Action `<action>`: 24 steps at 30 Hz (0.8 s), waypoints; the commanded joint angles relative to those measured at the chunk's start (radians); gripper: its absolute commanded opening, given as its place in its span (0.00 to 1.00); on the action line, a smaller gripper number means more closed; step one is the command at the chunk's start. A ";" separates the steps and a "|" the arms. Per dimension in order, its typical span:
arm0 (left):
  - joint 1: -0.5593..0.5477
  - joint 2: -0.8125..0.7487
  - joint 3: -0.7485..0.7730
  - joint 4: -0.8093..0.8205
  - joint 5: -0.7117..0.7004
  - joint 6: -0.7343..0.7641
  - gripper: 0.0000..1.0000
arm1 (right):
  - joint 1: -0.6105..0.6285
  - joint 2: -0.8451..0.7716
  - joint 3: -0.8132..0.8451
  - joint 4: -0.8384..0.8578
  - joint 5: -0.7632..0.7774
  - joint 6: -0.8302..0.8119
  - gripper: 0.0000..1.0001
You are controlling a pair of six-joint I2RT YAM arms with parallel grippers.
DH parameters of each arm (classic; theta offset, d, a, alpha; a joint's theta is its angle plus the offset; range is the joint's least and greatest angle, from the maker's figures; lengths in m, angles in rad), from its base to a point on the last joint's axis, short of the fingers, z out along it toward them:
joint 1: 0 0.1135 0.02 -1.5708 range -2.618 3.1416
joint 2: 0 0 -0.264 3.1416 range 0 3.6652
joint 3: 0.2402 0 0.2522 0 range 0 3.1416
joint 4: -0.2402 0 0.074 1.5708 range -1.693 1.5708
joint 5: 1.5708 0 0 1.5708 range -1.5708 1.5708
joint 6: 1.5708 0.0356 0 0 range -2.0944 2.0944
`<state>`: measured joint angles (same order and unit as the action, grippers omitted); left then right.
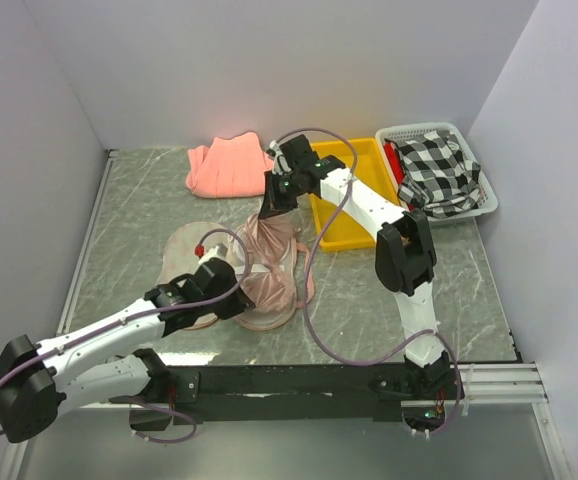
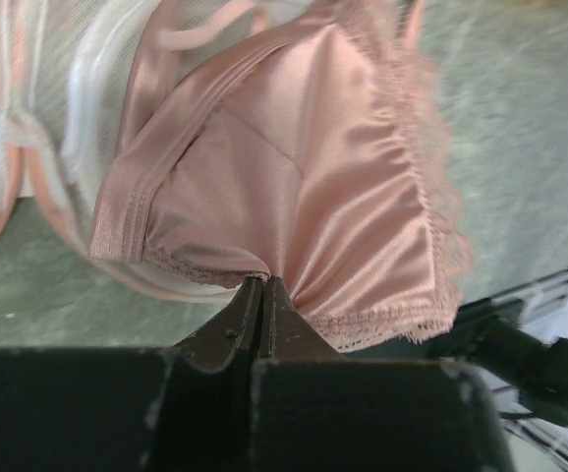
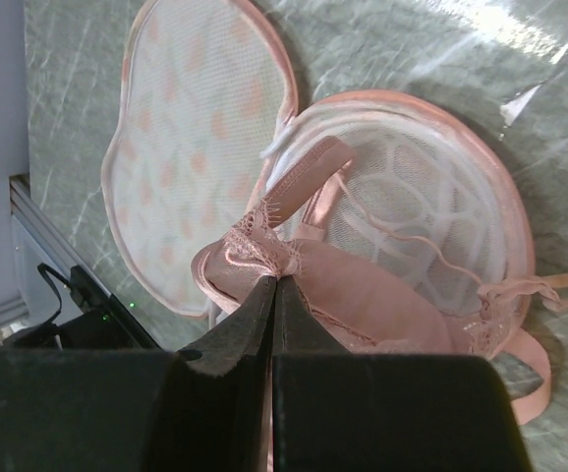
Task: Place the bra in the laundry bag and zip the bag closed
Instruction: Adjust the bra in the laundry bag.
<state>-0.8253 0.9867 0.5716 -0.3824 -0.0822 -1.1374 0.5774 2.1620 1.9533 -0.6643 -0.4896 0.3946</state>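
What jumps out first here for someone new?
The shiny pink bra, held up mid-table between the left gripper and right gripper, jaws shut on its edges. Beneath it lies the laundry bag, flap open. Back right, a checked cloth fills a white basket.

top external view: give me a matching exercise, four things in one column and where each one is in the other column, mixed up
Things:
1. bra
2. checked cloth
3. salmon-pink cloth
4. laundry bag

Places:
a. in the white basket, far right
b. bunched at the far side, left of the yellow tray
c. pinched by the left gripper and the right gripper
d. lying open beneath the bra

Pairs: 1-c, 2-a, 3-b, 4-d
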 commanded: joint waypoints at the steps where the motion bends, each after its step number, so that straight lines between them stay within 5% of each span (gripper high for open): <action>1: -0.023 0.029 -0.038 0.007 -0.033 -0.028 0.01 | 0.018 0.036 0.058 0.002 -0.020 -0.013 0.02; 9: -0.034 0.032 -0.078 0.051 -0.097 -0.050 0.02 | 0.025 0.047 0.079 -0.004 -0.020 -0.016 0.02; 24: -0.054 0.158 0.067 0.025 -0.194 -0.021 0.01 | 0.036 0.061 0.133 -0.014 -0.049 -0.003 0.02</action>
<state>-0.8680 1.0985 0.6117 -0.3588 -0.2356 -1.1633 0.5987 2.2185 2.0270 -0.6788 -0.5087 0.3935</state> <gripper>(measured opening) 0.024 0.023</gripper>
